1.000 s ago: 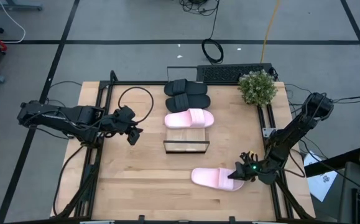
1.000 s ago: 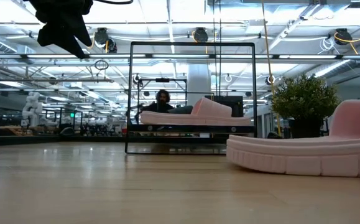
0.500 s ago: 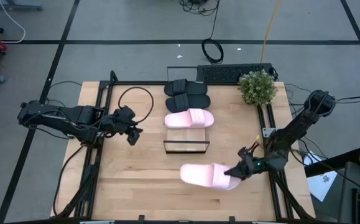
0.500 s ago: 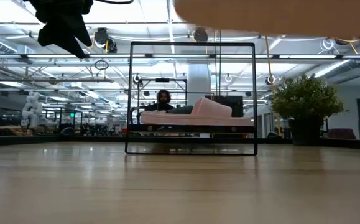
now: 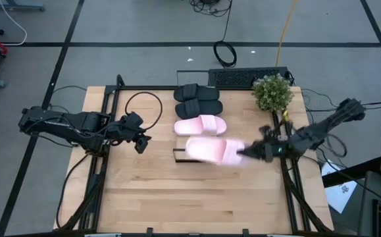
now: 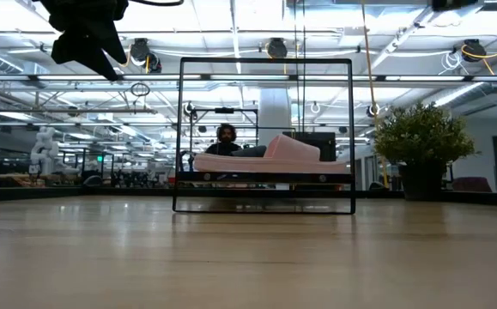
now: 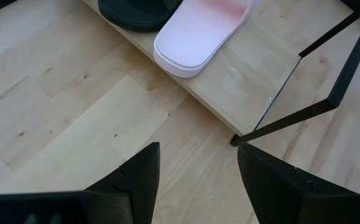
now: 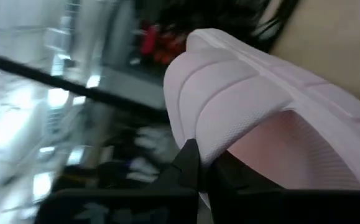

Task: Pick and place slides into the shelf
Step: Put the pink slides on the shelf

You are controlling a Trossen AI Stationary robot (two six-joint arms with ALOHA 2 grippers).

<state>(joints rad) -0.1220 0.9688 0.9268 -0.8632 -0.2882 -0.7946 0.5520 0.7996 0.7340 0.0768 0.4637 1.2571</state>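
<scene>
Four slides: two black slides (image 5: 197, 100) and one pink slide (image 5: 200, 125) lying side by side on the shelf (image 5: 196, 156), and a second pink slide (image 5: 215, 150) held in the air over the shelf's framed end. One potted plant (image 5: 273, 91) at the table's far right corner. Right gripper (image 5: 249, 153) is clamped tight on the lifted slide's strap; the right wrist view shows the fingers (image 8: 189, 163) pinching the strap's edge. Left gripper (image 5: 142, 144) waits over the table's left side, fingers half open, holding nothing. The low view shows one person (image 6: 224, 137) far behind the shelf.
</scene>
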